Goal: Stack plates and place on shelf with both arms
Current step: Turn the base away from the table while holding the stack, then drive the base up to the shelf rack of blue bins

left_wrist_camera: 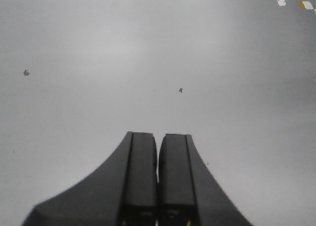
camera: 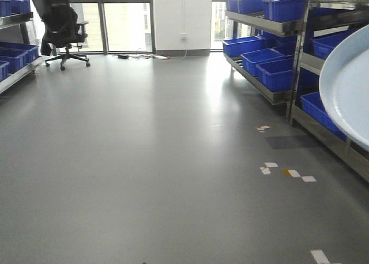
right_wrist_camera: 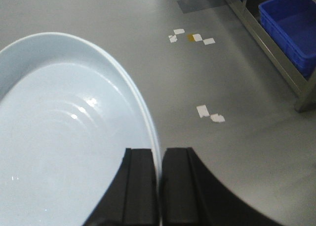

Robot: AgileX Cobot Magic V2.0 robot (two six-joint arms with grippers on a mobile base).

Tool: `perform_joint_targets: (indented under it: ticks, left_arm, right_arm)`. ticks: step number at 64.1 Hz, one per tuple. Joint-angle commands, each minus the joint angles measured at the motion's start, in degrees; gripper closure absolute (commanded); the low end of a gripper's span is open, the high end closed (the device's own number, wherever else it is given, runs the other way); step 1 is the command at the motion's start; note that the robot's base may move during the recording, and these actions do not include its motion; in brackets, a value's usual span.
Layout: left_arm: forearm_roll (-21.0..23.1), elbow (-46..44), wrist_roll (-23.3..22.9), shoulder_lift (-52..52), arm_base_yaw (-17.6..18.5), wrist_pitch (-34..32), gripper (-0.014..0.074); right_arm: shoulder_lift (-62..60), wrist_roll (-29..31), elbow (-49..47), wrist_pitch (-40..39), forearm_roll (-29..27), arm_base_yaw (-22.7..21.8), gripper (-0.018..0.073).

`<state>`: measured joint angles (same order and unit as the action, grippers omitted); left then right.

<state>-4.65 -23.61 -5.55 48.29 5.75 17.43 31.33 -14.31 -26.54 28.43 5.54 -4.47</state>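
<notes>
A pale blue-white glossy plate fills the left of the right wrist view, held above the grey floor. My right gripper is shut on its rim, one finger inside the dish and one outside. The same plate shows as a curved edge at the right border of the front view, in front of the metal shelf. I cannot tell whether it is one plate or a stack. My left gripper is shut on nothing, its fingers pressed together over bare floor.
Metal shelving with blue bins runs along the right; a blue bin sits on its bottom level. More blue bins stand on a rack at left. A black office chair stands by the windows. Tape marks dot the floor.
</notes>
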Motion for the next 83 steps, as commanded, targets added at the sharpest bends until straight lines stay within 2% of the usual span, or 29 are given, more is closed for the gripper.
perform_joint_targets:
  ticks: [1,83]
  left_arm:
    - [0.0,-1.5,-0.3,-0.4,-0.1,-4.1,0.051]
    - [0.0,-1.5,-0.3,-0.4,-0.1,-4.1,0.051]
  right_arm:
    - [-0.1,-0.1,-1.8,-5.1,0.3,-0.3,0.0502]
    - [-0.1,-0.1,-1.8,-5.1,0.3,-0.3,0.0502]
